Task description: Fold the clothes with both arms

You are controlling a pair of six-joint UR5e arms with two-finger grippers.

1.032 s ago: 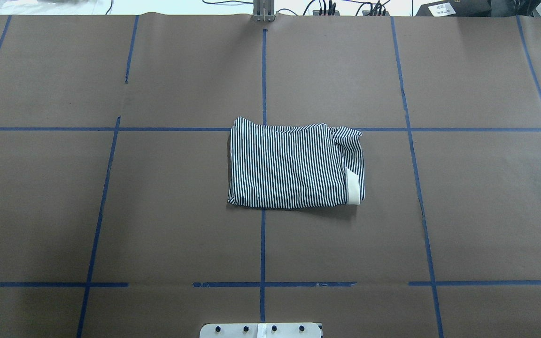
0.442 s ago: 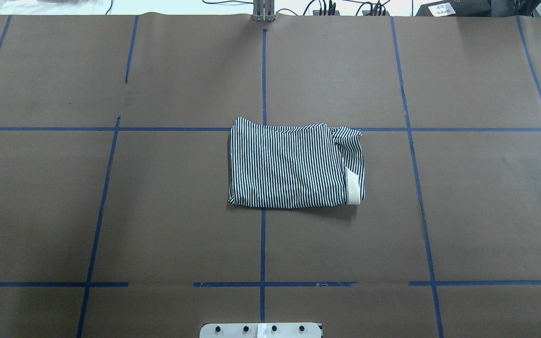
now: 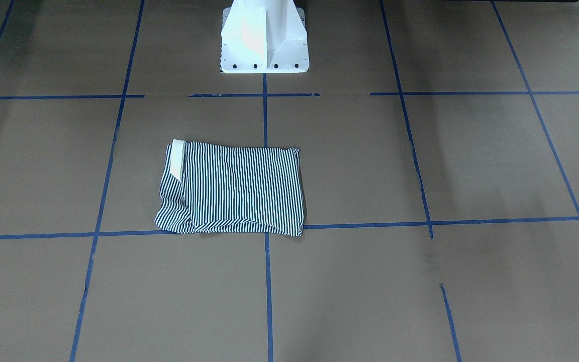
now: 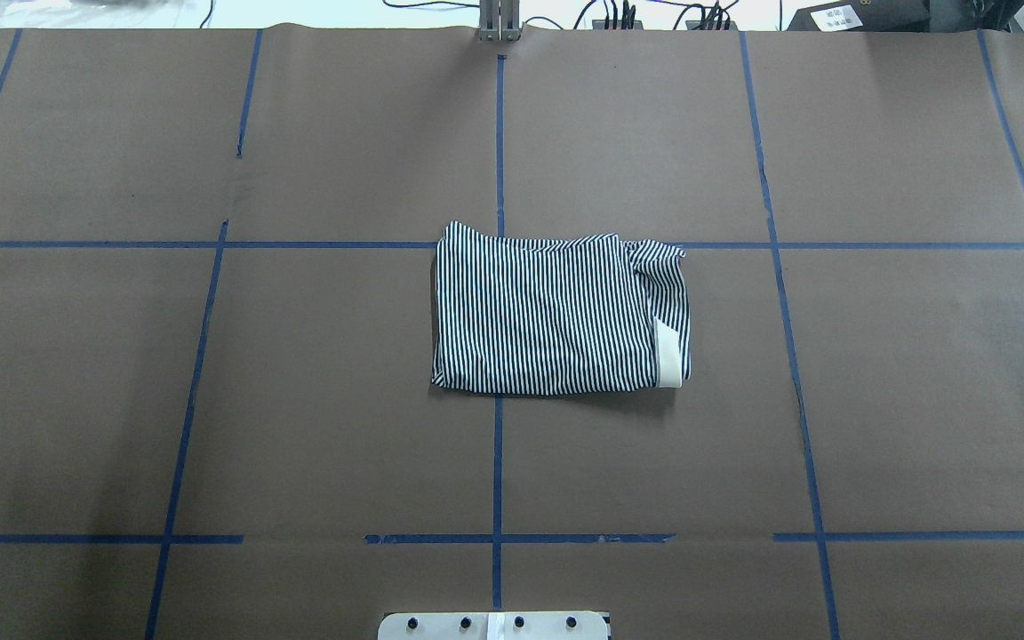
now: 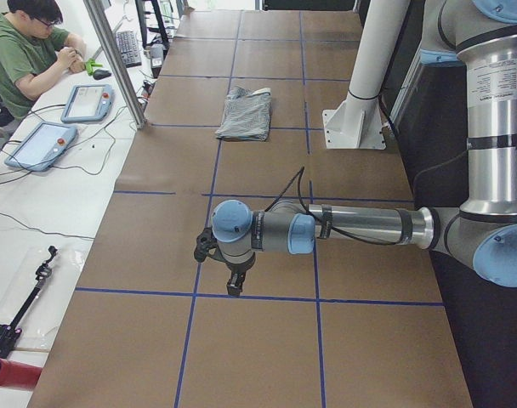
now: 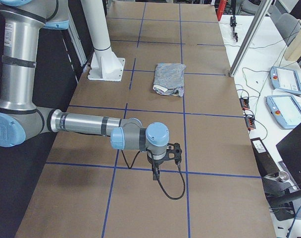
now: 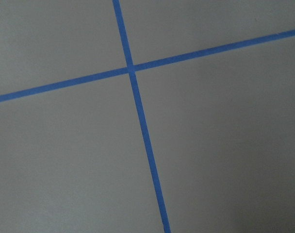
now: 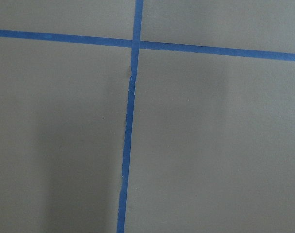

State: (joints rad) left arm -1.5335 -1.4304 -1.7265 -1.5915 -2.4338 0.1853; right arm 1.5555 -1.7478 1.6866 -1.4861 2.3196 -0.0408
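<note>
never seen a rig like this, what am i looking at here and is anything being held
A robot with two jointed arms and a white pedestal stands at a table covered in brown paper with blue tape lines. Two pictures look down on the table, one from behind the robot, one facing it. Two look along it from its ends. Two come from wrist cameras and show only paper and tape. A striped shirt lies folded mid-table. The left gripper and right gripper hang away from it, nothing seen in them.

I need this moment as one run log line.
shirt: folded on table; left hand: off shirt; right hand: off shirt; open/shut: unclear
</note>
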